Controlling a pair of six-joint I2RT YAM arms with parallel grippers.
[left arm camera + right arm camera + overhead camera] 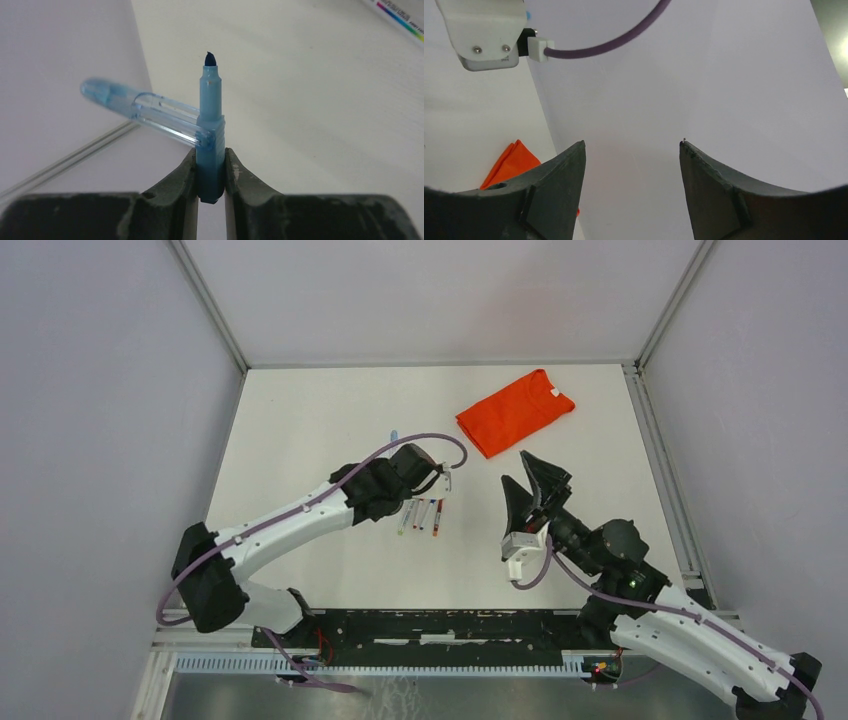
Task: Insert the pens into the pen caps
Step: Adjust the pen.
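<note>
Blue pen [210, 125]: clamped by its barrel in the left gripper [210, 162], bare nib pointing straight away from the wrist. Cap [140, 107], clear blue: sticks out sideways from the pen's barrel, in the air above the table [325, 100]. Its mouth is nearest the pen, but its long axis slants off to the pen's left, out of line with the nib, so insertion likely needs realignment. Right gripper [631, 150]: spread wide, holding nothing, well apart on the pen's right; the left arm is nearer.
</note>
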